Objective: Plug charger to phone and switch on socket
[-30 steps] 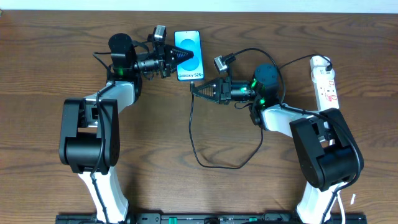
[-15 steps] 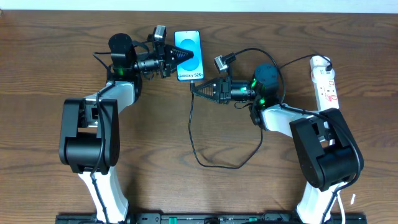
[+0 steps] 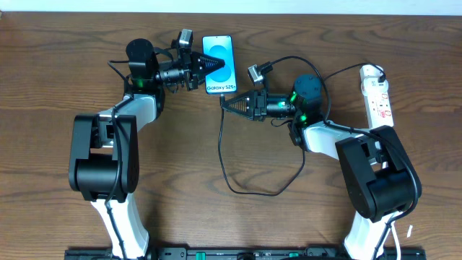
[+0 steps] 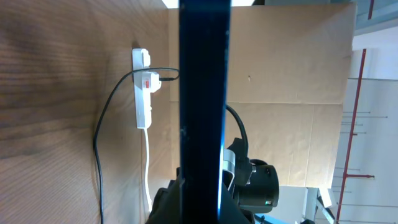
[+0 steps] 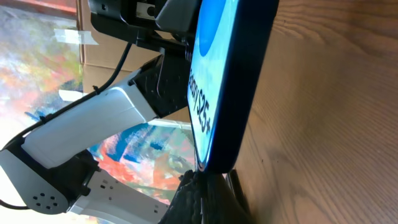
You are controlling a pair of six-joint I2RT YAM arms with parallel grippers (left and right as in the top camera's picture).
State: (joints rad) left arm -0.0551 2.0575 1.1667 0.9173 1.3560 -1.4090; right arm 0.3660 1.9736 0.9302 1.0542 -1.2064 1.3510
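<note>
Two arms met near the far side of the desk point(image 3: 43, 180). The left jaws were clamped on the phone point(image 3: 225, 49), one finger lying across its lit blue-and-white screen. From the left wrist the phone was a dark bar seen edge-on, straight ahead.

The right jaws were clenched to a point just below the phone's bottom edge. The charger point(image 3: 220, 141) ran out from their tip, made a loose loop on the desk and curled back under the right arm. Its connector was hidden at the jaws, so I cannot tell whether it sat in the phone.

The socket point(image 3: 380, 97) lay well behind the right jaws, past that arm's base, with a black lead plugged in beside a red mark.

The desk was brown wood with fine grain. Beyond it the left wrist view showed a tan board point(image 4: 292, 56) and a white wall with a red pole point(image 4: 356, 112). The right wrist view showed a brown box point(image 5: 102, 56) and a blurred, many-coloured backdrop point(image 5: 31, 81).
</note>
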